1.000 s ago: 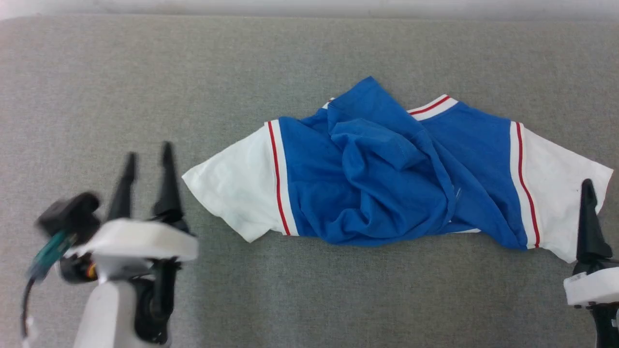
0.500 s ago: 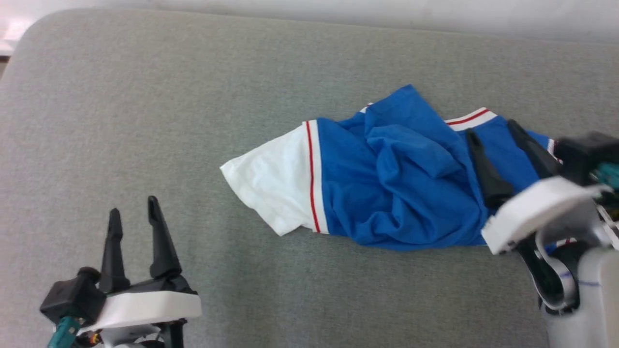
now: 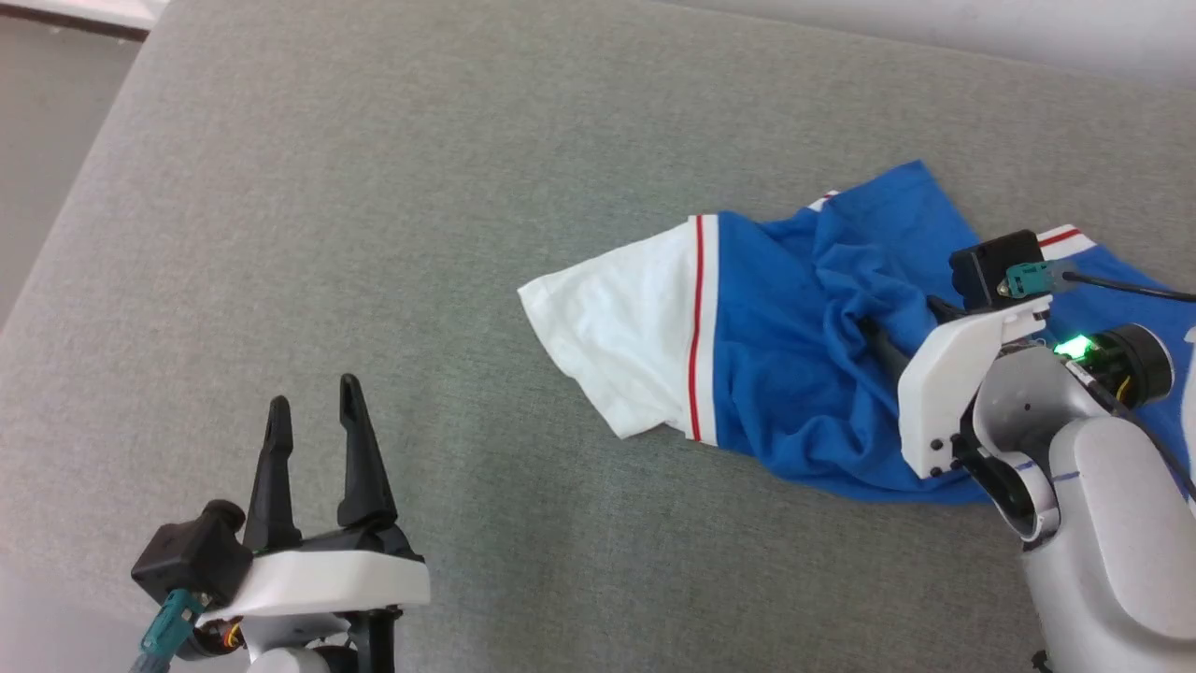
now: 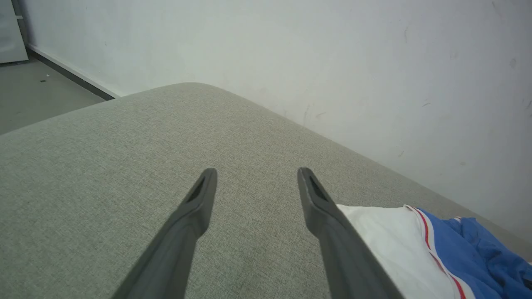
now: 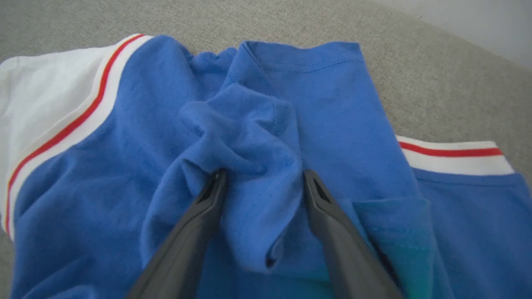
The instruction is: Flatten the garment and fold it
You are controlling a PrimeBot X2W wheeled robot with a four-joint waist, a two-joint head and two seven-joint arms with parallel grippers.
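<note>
The garment [image 3: 794, 374] lies crumpled on the grey cushion [image 3: 374, 234], its blue body bunched in folds and one white sleeve [image 3: 626, 346] with red trim spread to the left. My right gripper [image 3: 874, 332] is down on the blue middle, mostly hidden behind its own white mount. In the right wrist view the right gripper [image 5: 264, 174] is open, its fingers straddling a raised blue fold of the garment [image 5: 341, 104]. My left gripper [image 3: 314, 393] is open over bare cushion, well left of the sleeve. In its wrist view the left gripper [image 4: 256, 170] holds nothing; the garment's sleeve [image 4: 399, 236] lies to the right.
The cushion's left edge [image 3: 84, 196] drops to the floor [image 3: 37, 140]. A pale wall [image 4: 332, 62] runs along the cushion's far side. A white collar band with a red stripe [image 5: 453, 155] lies to the right of the right fingers.
The head camera has swung, shifting the whole picture. My right gripper has come in from the lower right onto the garment's blue middle. The left gripper stays open over bare cushion.
</note>
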